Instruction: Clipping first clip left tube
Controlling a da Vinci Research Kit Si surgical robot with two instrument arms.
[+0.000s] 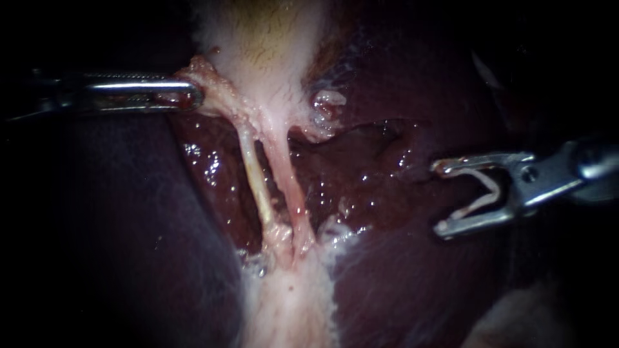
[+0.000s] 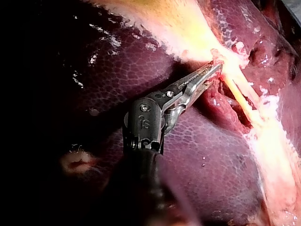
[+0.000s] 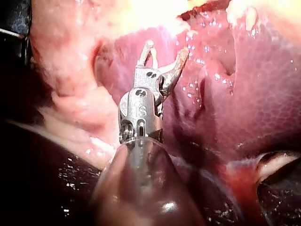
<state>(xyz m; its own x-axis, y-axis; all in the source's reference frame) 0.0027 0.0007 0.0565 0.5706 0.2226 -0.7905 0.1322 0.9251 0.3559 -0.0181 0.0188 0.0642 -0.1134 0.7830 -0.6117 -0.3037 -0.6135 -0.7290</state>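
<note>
Two tubes run side by side from the pale gallbladder down to white tissue. The left tube is thin and yellowish, the right tube pinker and thicker. My left instrument comes in from the left, its jaws shut on the frayed tissue at the gallbladder's neck. My right instrument hovers well right of the tubes, its jaws open with a pale clip seated between them. In the right wrist view these jaws stand apart over wet liver.
Dark red liver surrounds the tubes, with a glistening hollow bed between them and my right instrument. White fatty tissue lies below the tubes. A small pale nub sits right of the gallbladder neck.
</note>
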